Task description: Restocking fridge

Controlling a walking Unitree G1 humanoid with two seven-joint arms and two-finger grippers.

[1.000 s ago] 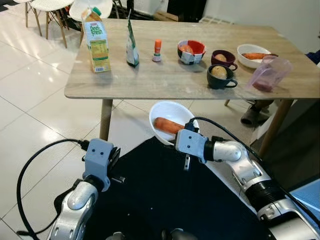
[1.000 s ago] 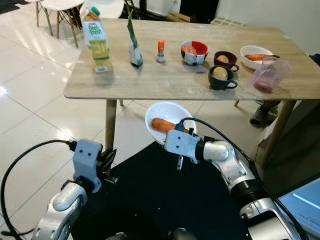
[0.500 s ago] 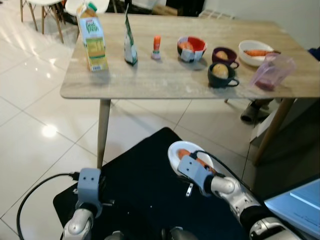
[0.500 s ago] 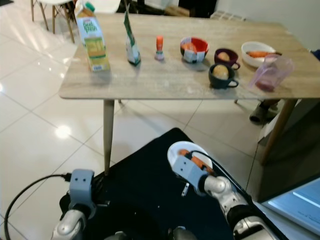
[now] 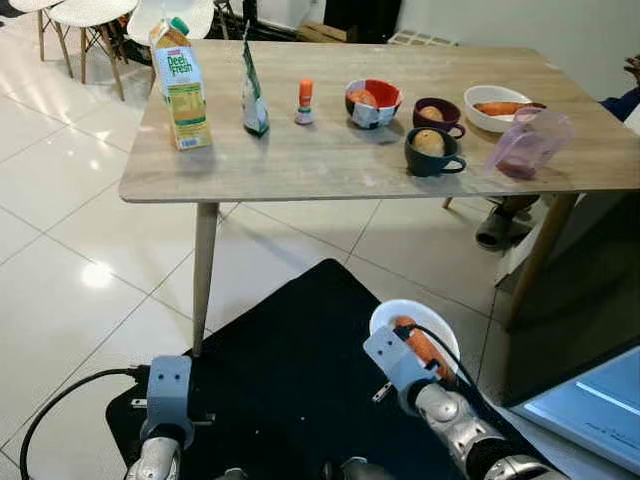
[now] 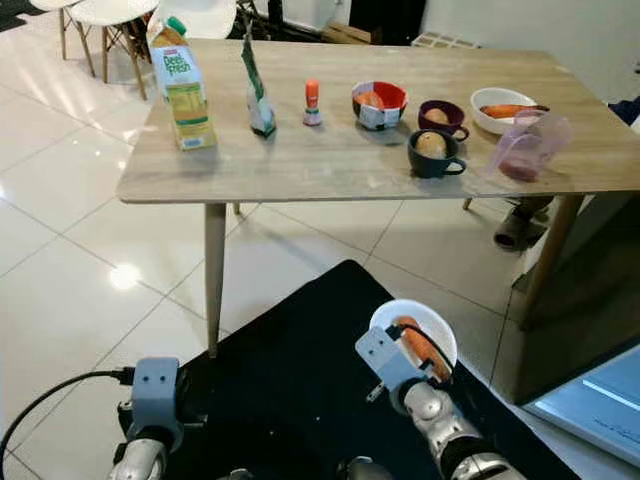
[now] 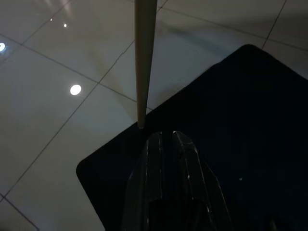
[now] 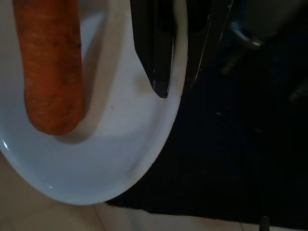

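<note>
while one item is in transit and the rest wait on the table, the restock reads as barely begun.

item in hand: 1 white bowl [image 5: 440, 330] holding 1 carrot [image 5: 424, 345], carried low over the black mat [image 5: 290, 360], near the robot's body and well apart from the table. right gripper [image 8: 169, 89]: fingers pinching the bowl's rim, one finger inside and one outside, as the right wrist view shows. the carrot lies loose on the bowl's floor, not touched by the fingers.

left gripper [image 7: 167, 144]: fingers pressed together, holding nothing, arm hanging idle above the mat's edge, just beside a table leg [image 7: 143, 62].

judgement on progress: no item can be seen placed in a fridge; the carried bowl seems the first or an early delivery, and every object below remains to be fetched.

stock on the wooden table [image 5: 300, 165], counted:
- 1 juice carton [image 5: 180, 85], upright
- 1 green pouch [image 5: 252, 90], upright
- 1 small orange-capped bottle [image 5: 303, 102]
- 1 red-and-white bowl [image 5: 372, 103] with food inside, kind unclear
- 1 maroon cup [image 5: 440, 112] with a potato-like item
- 1 dark mug [image 5: 430, 152] with a potato
- 1 white bowl with a carrot [image 5: 497, 107]
- 1 clear pitcher [image 5: 528, 145], tilted, with dark red contents

total: 8 on the table, 1 in carriage.

other: 1 dark cabinet front or appliance [image 5: 590, 300] at the robot's right, identity uncertain; white chairs [image 5: 90, 15] beyond the table.
</note>
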